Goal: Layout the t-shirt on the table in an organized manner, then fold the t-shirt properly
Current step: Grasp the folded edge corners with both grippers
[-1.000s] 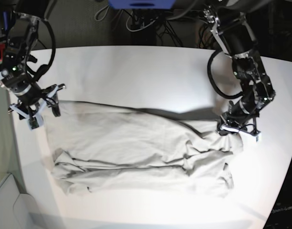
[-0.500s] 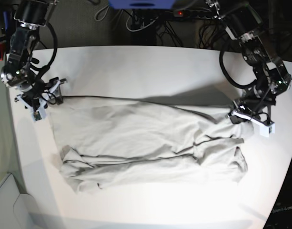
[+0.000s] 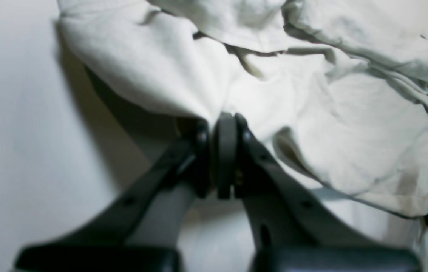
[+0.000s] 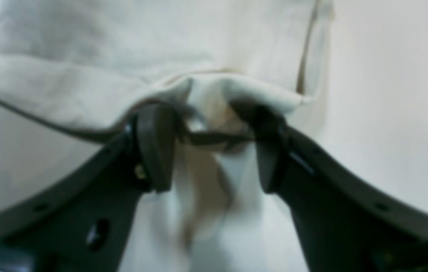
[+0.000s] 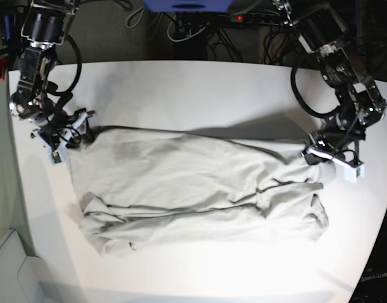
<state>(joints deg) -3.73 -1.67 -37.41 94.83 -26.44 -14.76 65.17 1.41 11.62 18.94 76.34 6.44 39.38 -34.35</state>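
I have the t-shirt (image 5: 193,189) stretched across the table (image 5: 180,88): left gripper (image 3: 219,124) clamped on 1 edge, right gripper (image 4: 208,128) parted around the opposite hem, ready to pinch.

Bare table (image 5: 193,88) along the far side, open for passing. Narrower clear strip along the near edge. Middle blocked by the spread t-shirt (image 5: 193,189), bunched folds at its near-left corner.
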